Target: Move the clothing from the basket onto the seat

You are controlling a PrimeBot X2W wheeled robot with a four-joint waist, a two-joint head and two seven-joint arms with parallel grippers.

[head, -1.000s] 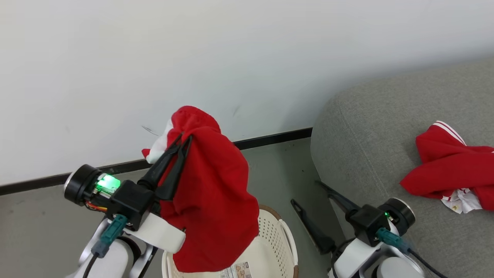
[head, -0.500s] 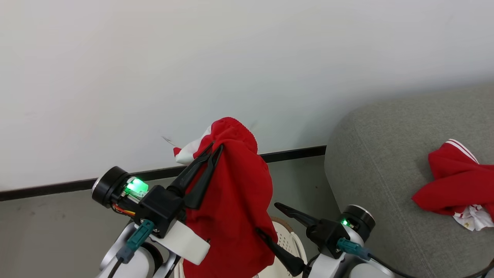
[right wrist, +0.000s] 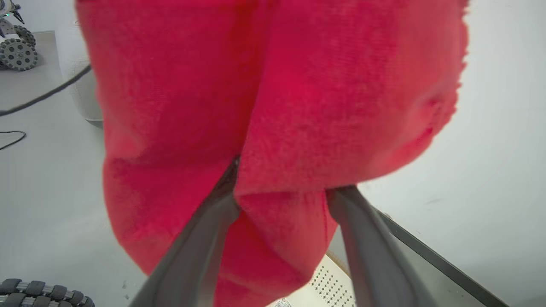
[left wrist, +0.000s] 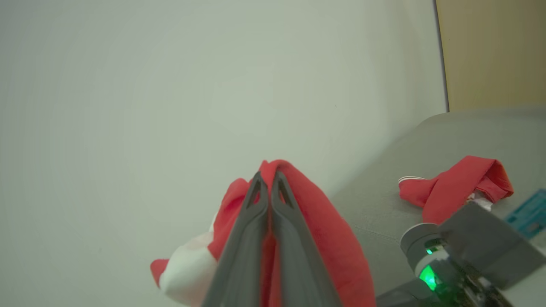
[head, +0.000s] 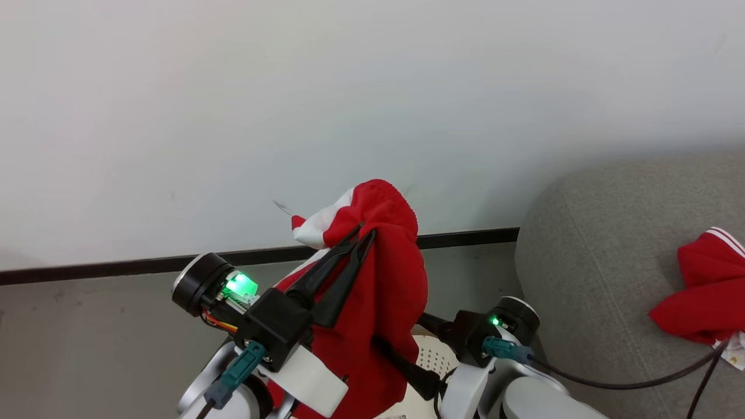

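My left gripper point(head: 364, 235) point(left wrist: 266, 177) is shut on a red garment with white trim point(head: 384, 273) point(left wrist: 324, 230), which hangs from its tips above the cream basket point(head: 432, 354) point(right wrist: 328, 281). My right gripper point(right wrist: 286, 183) stands open with a fold of that hanging cloth point(right wrist: 277, 94) between its two spread fingers point(head: 407, 366), whose tips are buried in the fabric. A second red garment with white stripes point(head: 704, 291) point(left wrist: 456, 183) lies crumpled on the grey seat point(head: 593, 244) point(left wrist: 426, 140) to the right.
A white wall with a black baseboard point(head: 116, 266) stands close behind, above grey floor. A dark cable point(head: 640, 381) runs from my right wrist over the seat. The right wrist view has another wheeled machine point(right wrist: 15, 47) and floor cables on its left.
My right gripper has swung left from beside the seat into the hanging garment, its fingers now straddling a fold and slightly narrower. The left gripper still holds the garment; the head camera has shifted.
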